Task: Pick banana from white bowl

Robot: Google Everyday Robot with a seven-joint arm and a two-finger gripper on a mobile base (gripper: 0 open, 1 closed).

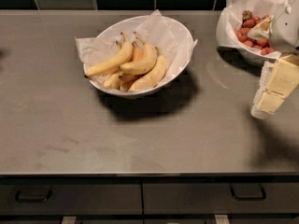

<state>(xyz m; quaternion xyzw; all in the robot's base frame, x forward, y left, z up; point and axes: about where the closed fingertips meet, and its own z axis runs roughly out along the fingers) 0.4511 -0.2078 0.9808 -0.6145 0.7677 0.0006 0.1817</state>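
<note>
the banana lies in the white bowl on crinkled paper, at the right edge of the pile, its short stem pointing up and back. it touches a more curved yellow banana just to its left; an orange-tinted one shows behind that. the bowl sits on a grey counter. the gripper hangs at the far right, well apart from the bowl, just in front of a bowl of strawberries; it is open.
</note>
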